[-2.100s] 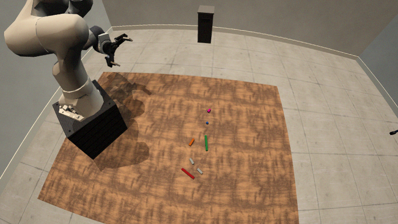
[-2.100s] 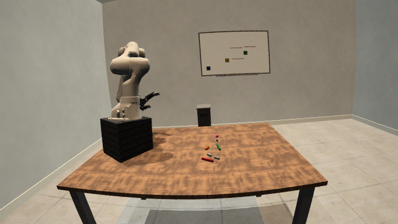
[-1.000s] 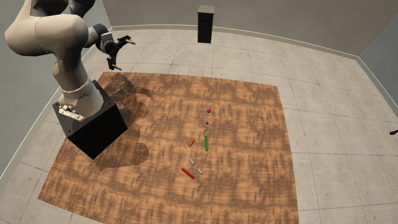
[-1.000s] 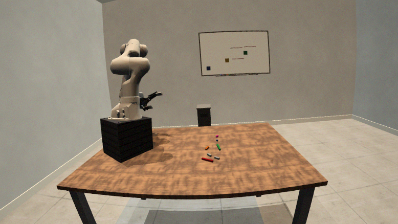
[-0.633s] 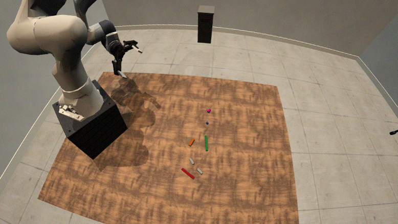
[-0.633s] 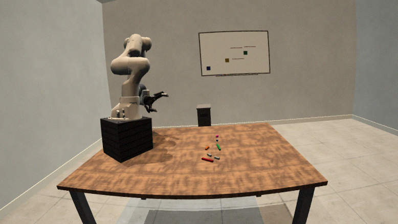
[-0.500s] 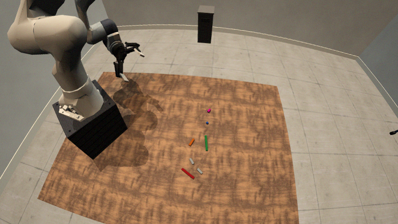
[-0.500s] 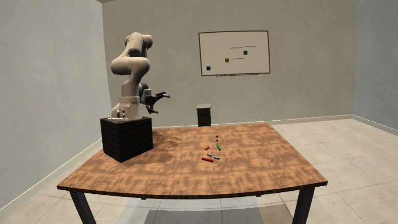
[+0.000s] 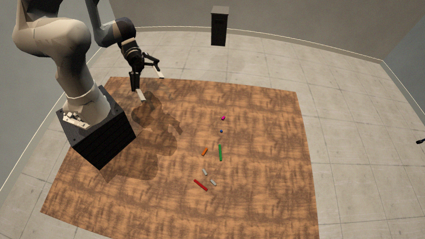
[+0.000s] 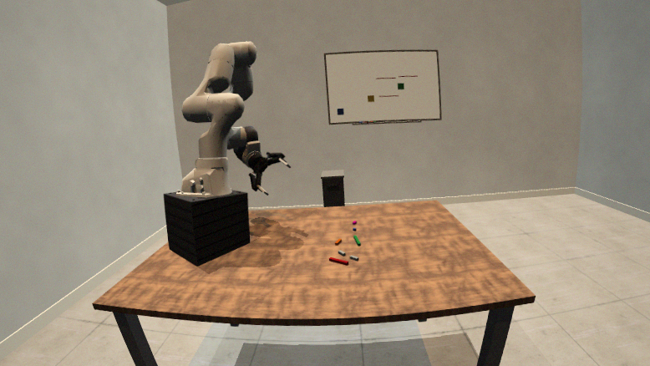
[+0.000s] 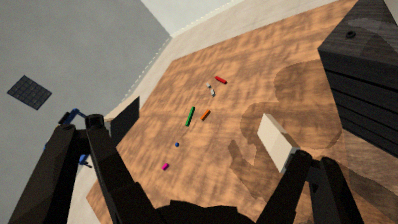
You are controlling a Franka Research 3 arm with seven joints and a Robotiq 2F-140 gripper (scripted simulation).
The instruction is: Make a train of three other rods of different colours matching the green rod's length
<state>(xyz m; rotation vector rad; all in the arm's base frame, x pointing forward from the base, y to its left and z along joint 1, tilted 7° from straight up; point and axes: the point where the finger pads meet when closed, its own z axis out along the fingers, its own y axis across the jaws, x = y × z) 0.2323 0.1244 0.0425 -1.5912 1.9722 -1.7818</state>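
Rods all sit in one loose cluster mid-surface (image 9: pixel 267 124), well apart from my gripper (image 9: pixel 151 87). It hangs high over the corner next to the arm's black base block (image 9: pixel 98 142). Fingers (image 9: pixel 142 96) are spread wide, nothing between them.

Working outward from the fingers in the wrist view: magenta rod (image 9: pixel 223 118) comes first, then the tiny blue rod (image 9: pixel 221 130). Next, side by side w/ a gap, are the orange rod (image 9: pixel 204 151) and the green rod (image 9: pixel 219 152). Past those are two grey rods (image 9: pixel 204 172) (image 9: pixel 213 182), w/ the red rod (image 9: pixel 200 184) farthest out.

My pick, judging by the lengths: blue + grey + orange. None are touching yet.

What matters for the reach: the whole cluster lies out ahead and down from the fingers. The orange rod's long axis runs diagonal to the green one, so approx. I'd turn the wrist to close across it.
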